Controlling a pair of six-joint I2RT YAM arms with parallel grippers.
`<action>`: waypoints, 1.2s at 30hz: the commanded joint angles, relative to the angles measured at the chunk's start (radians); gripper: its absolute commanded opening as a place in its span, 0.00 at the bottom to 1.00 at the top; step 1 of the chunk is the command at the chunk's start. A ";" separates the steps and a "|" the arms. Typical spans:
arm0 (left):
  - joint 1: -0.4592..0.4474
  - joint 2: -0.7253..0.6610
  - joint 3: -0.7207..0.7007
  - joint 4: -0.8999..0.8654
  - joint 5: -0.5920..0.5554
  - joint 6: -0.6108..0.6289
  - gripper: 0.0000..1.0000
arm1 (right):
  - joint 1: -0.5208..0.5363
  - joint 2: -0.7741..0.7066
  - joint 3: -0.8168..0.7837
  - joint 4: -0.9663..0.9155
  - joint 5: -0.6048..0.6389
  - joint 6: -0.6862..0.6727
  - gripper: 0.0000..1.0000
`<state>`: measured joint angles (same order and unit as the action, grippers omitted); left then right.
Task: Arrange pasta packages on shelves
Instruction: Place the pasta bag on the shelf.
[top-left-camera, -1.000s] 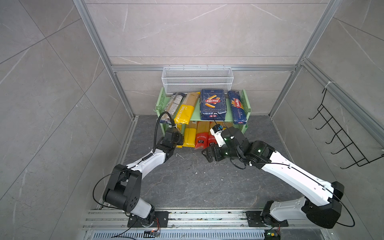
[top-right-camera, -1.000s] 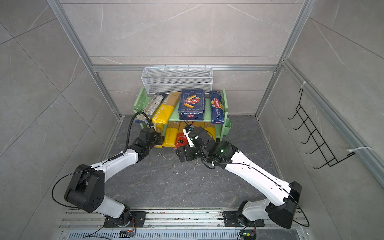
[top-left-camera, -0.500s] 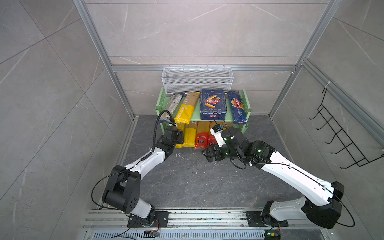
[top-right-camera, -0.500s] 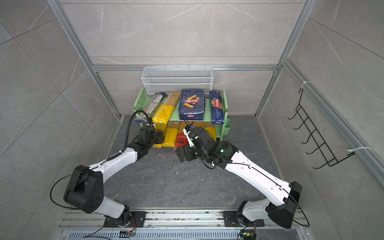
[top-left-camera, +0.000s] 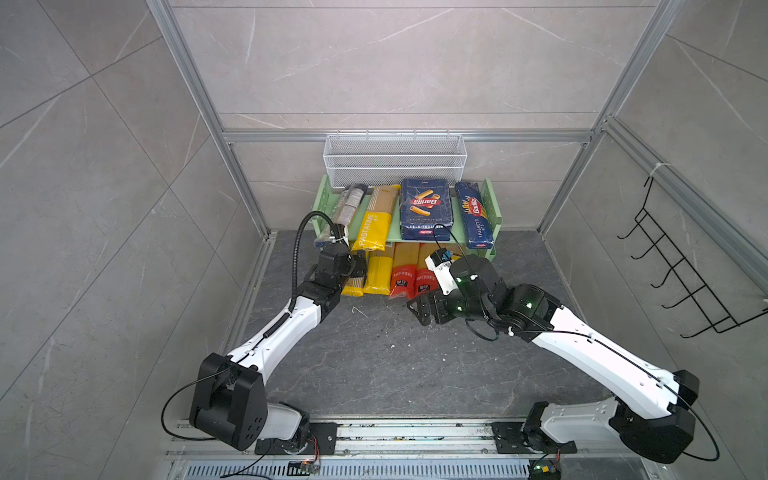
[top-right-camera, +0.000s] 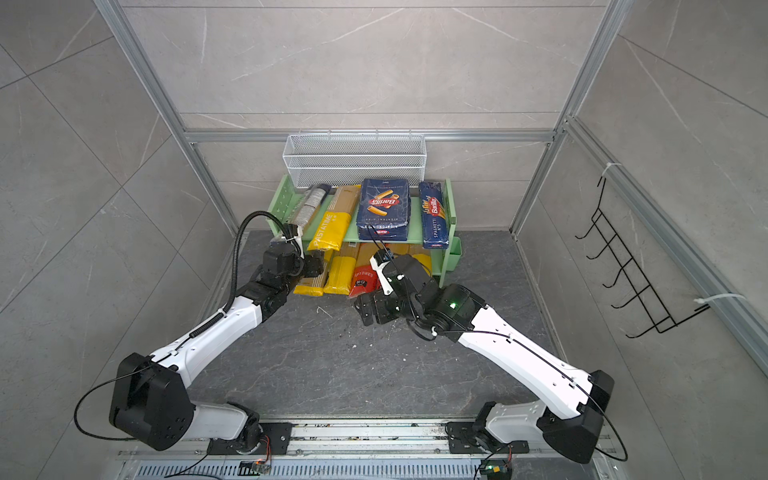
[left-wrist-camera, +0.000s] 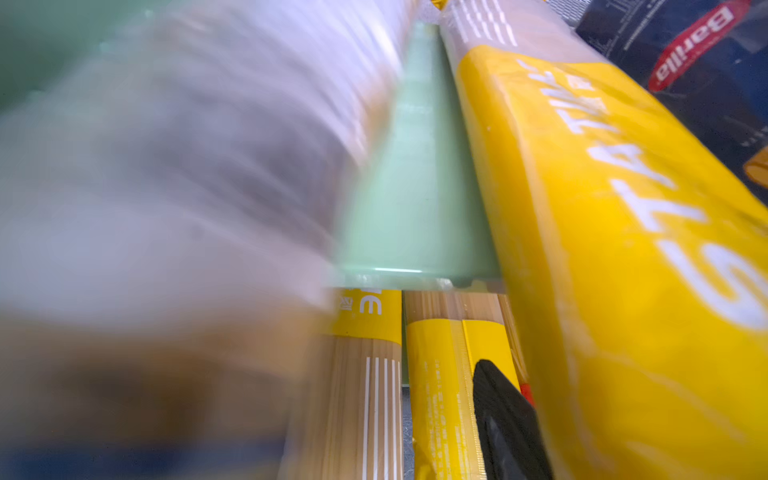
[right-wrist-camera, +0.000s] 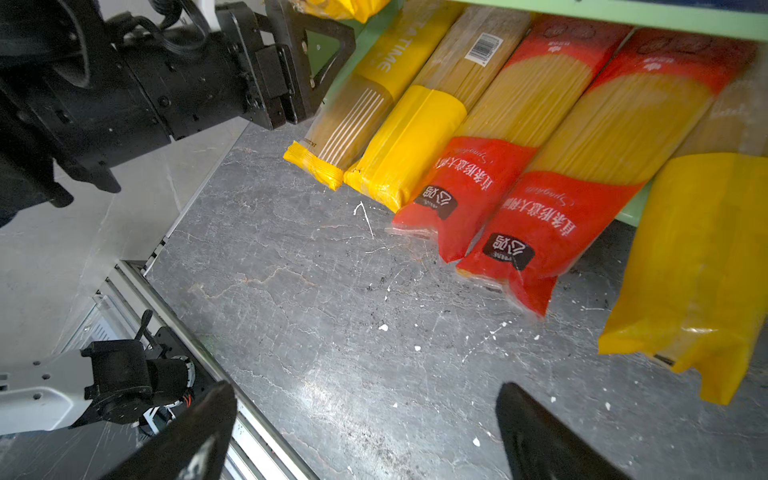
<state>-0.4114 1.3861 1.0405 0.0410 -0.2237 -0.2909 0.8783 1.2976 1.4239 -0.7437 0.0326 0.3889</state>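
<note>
The green shelves (top-left-camera: 493, 208) stand at the 12 o'clock edge of the dark stone tabletop (top-left-camera: 374, 365). A white wire basket (top-left-camera: 395, 162) hangs on the back wall above them, and a black hook rack (top-left-camera: 685, 270) is on the wall at 3 o'clock. Four packs lie lengthwise on the top board. From 9 o'clock across to 3 o'clock they are a clear brownish-labelled bag (top-left-camera: 349, 205), a yellow Pastatime bag (top-left-camera: 374, 224) whose near end overhangs the board's front edge, the wide Barilla pack (top-left-camera: 426, 208) and the narrow Barilla spaghetti pack (top-left-camera: 473, 220). The lower board carries long bags whose 6 o'clock ends jut out onto the tabletop: a striped yellow-ended bag (right-wrist-camera: 349, 120), a plain yellow bag (right-wrist-camera: 411, 137), a red spaghetti bag (right-wrist-camera: 457, 199), a second red bag (right-wrist-camera: 552, 216) and, furthest toward 3 o'clock, another yellow bag (right-wrist-camera: 698, 249). The left end effector (top-left-camera: 358, 266) sits at the shelves' front corner on the 9 o'clock side, just below the near end of the clear bag and above the striped bag. In the left wrist view the clear bag is a close blur covering one side, so I cannot tell whether this end effector, partly spread, grips anything. The right end effector (right-wrist-camera: 365, 388) hovers high over bare tabletop at 6 o'clock of the red bags, its fingers (right-wrist-camera: 199, 428) spread wide with nothing between them.
</note>
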 joint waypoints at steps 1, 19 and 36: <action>0.003 -0.059 -0.025 0.020 0.011 -0.052 0.70 | -0.002 -0.036 -0.020 -0.023 -0.009 0.015 1.00; -0.069 -0.219 -0.119 -0.103 -0.006 -0.062 0.70 | -0.002 -0.103 -0.062 -0.031 0.005 0.049 1.00; -0.199 -0.458 -0.218 -0.479 -0.210 -0.162 0.77 | -0.002 -0.198 -0.296 -0.029 0.193 0.076 1.00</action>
<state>-0.5747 0.9661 0.8337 -0.3496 -0.3588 -0.4171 0.8783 1.1282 1.1553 -0.7544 0.1497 0.4377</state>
